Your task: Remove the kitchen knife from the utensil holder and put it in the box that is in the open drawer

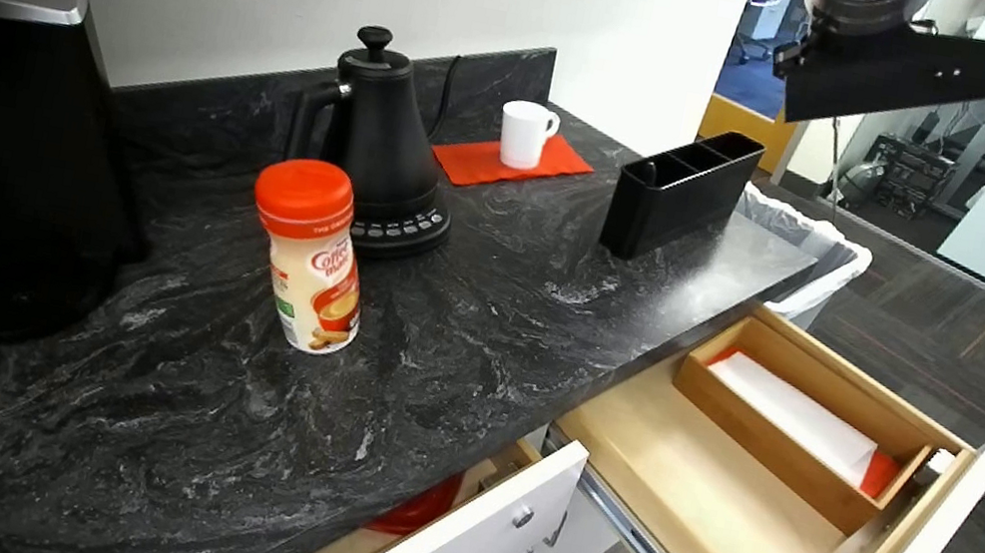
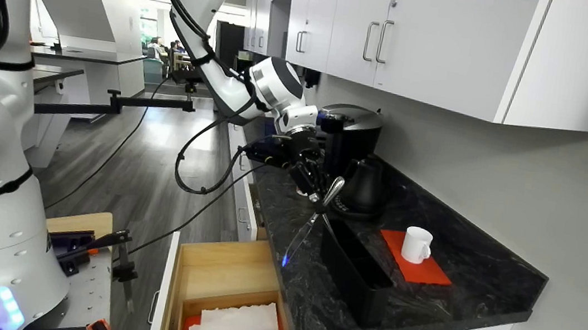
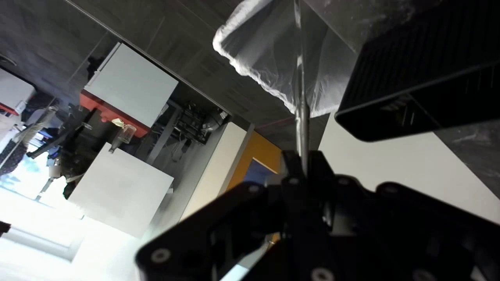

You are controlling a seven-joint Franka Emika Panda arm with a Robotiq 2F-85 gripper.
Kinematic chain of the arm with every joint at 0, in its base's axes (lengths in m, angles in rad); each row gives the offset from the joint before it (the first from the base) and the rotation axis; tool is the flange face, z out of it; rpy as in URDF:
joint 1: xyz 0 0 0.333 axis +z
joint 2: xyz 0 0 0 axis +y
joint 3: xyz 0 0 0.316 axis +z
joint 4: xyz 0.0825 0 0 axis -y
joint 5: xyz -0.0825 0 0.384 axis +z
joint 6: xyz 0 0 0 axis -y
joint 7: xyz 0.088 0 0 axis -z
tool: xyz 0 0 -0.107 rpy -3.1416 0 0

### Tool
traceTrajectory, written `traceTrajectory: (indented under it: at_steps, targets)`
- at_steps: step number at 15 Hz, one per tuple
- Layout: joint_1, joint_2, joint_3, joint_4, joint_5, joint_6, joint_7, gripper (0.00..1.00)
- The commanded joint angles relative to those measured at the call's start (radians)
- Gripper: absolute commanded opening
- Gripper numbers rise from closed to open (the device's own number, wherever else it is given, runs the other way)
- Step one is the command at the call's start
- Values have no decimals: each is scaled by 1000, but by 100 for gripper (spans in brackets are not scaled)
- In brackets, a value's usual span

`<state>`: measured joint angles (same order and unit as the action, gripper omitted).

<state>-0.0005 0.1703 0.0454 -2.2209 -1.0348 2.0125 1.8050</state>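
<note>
Silver metal knife: likely stiff, slippery; grip handle.
Black hand: pinching knife.
Black rectangular bin: marbled-black worktop, near end edge.

Before me, the utensil holder stands on the counter, between a mug and the drawer holding the box.

I'm getting pale glare off the countertop and floor in exterior views, while my wrist view blows out white at lower left and leaves the gripper a dark, soft-edged mass.
</note>
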Motion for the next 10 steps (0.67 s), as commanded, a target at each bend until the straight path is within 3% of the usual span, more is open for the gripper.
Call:
traceTrajectory:
  at_steps: [1,10]
  targets:
    - [15,0,-6,-48,52,20,-37,7]
    - [9,56,-26,-172,45,169,-47,7]
